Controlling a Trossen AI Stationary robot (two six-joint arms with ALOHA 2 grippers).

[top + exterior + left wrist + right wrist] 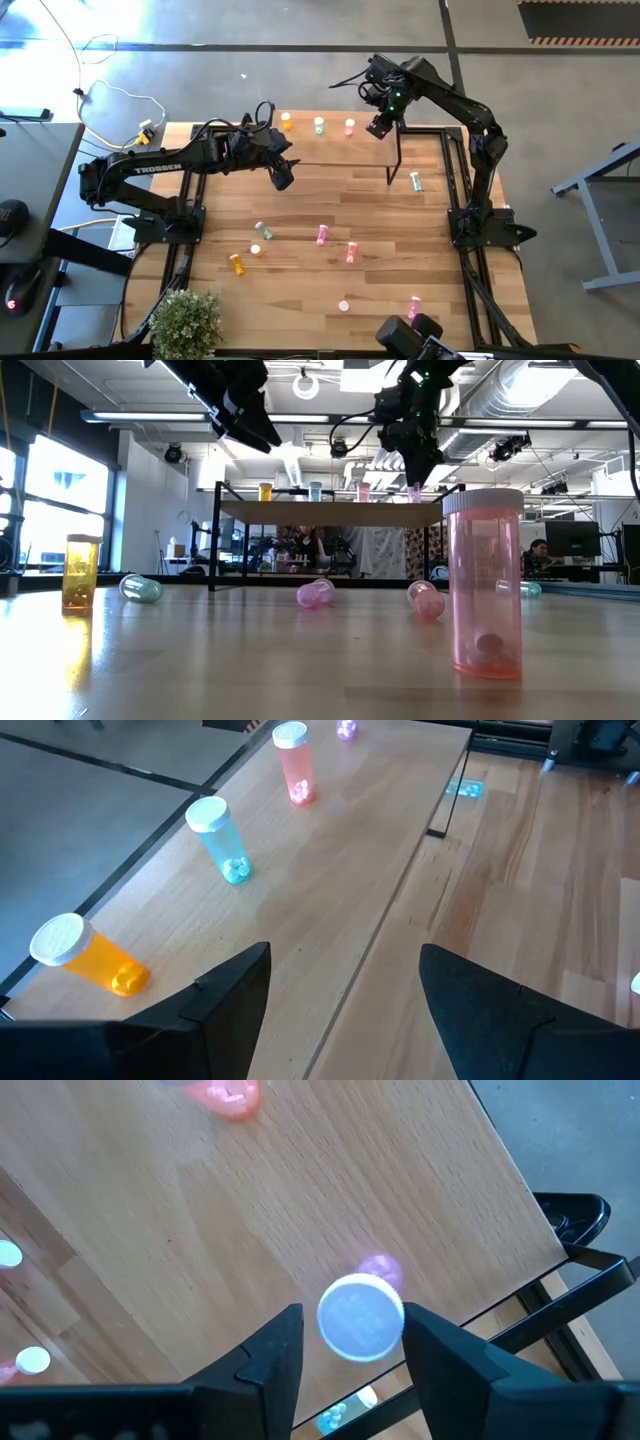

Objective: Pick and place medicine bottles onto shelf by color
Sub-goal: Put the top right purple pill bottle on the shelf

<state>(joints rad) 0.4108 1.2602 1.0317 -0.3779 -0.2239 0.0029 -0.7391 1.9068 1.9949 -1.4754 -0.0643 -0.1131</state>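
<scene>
The shelf (330,150) stands at the table's far side. On it an orange bottle (90,958), a pale green one (222,840) and a salmon one (295,765) stand upright in a row. At the row's right end stands a magenta bottle (362,1317). My right gripper (352,1355) hangs over it, pointing down, open, one finger on each side of its pale cap. My left gripper (283,178) hovers open above the shelf's near edge, nothing between its fingers. More bottles lie or stand on the table, among them a green one (416,181) and a magenta one (321,235). My right gripper comes at the magenta bottle's cap (340,1320) from above, pointing down. A gap shows between the cap and one finger (275,1355). Whether the other finger (435,1350) touches the cap I cannot tell. The bottle stands upright on the shelf.
Loose bottles spread over the table's near half: orange (238,264), green (264,231), salmon (351,253), pink (414,307). One pink bottle (485,585) stands close to the low camera. A small plant (185,322) sits at the near left corner.
</scene>
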